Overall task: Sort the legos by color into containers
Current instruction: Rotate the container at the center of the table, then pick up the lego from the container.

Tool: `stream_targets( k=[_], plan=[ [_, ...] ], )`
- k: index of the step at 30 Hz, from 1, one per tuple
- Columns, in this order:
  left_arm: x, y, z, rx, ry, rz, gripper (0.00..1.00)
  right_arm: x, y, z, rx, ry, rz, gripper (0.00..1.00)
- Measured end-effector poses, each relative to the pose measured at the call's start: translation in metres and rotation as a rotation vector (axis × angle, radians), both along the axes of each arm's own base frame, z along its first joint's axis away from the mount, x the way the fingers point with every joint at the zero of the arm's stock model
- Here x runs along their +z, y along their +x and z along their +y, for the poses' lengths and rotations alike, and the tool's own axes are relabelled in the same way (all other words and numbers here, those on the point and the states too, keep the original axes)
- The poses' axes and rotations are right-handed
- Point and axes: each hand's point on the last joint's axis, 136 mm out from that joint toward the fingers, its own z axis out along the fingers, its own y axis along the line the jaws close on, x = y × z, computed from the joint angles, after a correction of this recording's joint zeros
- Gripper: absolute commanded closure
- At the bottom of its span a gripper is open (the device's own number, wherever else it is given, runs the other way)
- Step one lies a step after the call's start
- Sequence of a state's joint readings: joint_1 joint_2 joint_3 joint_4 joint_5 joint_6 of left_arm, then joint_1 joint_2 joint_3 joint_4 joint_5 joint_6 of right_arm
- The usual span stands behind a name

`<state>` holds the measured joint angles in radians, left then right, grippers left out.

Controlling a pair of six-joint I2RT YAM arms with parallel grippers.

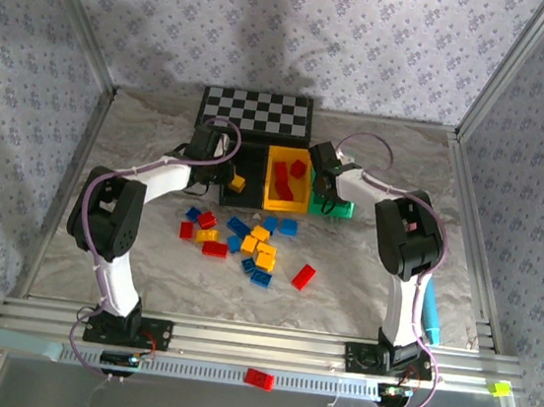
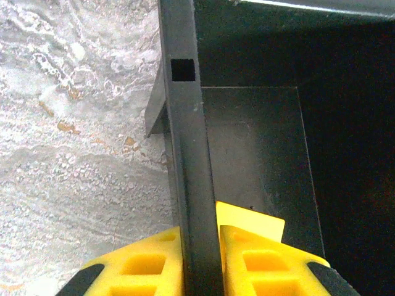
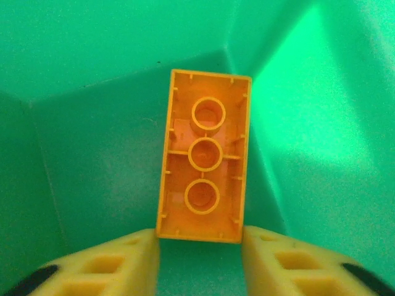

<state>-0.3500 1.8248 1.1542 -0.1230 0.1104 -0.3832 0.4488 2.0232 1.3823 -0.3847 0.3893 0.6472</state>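
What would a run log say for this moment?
left pincer: clamped on black bin wall | right pincer: gripping orange-yellow brick inside green bin

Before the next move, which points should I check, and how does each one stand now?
1. Grip of right pincer on brick: ok, it presses both sides.
2. Brick inside green bin: ok.
3. Colour suits bin: probably not ok; a similar yellow brick lies in the black bin.
4. Hold of left pincer on black bin wall: ok, shut on it.
5. Content of yellow bin: ok, red bricks.
6. Sorting finished: not ok; loose bricks lie on the table.
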Motion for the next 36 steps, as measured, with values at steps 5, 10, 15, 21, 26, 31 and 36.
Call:
stream_targets(
  k=[5,10,15,21,26,31,36],
  plan=[
    [0.000,-0.003,0.001,0.004,0.003,0.012,0.81,0.003,0.001,-0.002,-0.008,-0.009,-0.020,0.76],
    [0.000,-0.012,-0.003,-0.006,0.005,0.029,0.81,0.009,-0.001,-0.007,-0.017,-0.030,-0.038,0.76],
    [0.000,-0.019,-0.008,-0.026,0.001,0.046,0.81,0.021,0.001,-0.007,-0.022,-0.025,-0.066,0.72],
    [0.001,-0.021,-0.010,-0.031,0.001,0.046,0.80,0.025,0.001,-0.011,-0.017,-0.025,-0.065,0.49],
    [0.003,-0.018,-0.009,-0.027,0.000,0.034,0.80,0.023,0.001,-0.010,0.010,-0.027,-0.052,0.45],
    [0.004,-0.016,-0.008,-0.020,0.004,0.021,0.80,0.023,0.002,-0.010,0.013,-0.020,-0.053,0.45],
    [0.007,-0.011,-0.007,-0.011,0.007,-0.001,0.80,0.024,0.008,-0.009,0.003,0.014,-0.101,0.45]
  ],
)
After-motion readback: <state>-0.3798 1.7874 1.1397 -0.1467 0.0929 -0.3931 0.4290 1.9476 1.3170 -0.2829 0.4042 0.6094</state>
